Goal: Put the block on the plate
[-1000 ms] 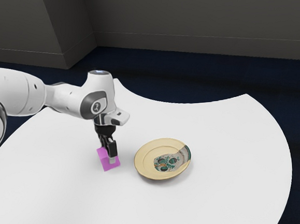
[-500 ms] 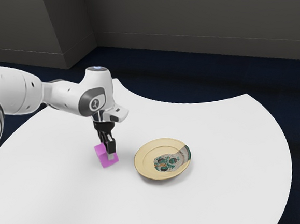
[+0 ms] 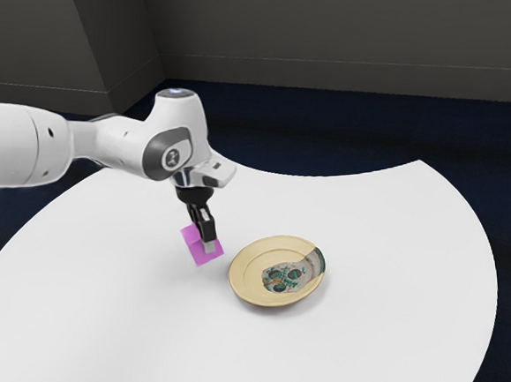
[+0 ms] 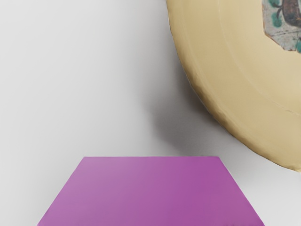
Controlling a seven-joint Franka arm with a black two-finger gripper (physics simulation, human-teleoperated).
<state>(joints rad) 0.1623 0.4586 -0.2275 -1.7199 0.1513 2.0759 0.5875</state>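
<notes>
Gripper [image 3: 203,241] clamped on the purple block [image 3: 198,254], pinching its sides, and that, I judge, leaves the base free for landing flat on the plate [image 3: 244,288]

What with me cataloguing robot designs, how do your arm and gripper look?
My arm is white, with smooth, rounded segments; near its end, a dark grey patch bears a round, pale emblem. My gripper is black, with slim fingers; the nearer one ends in a pale grey tip.
</notes>
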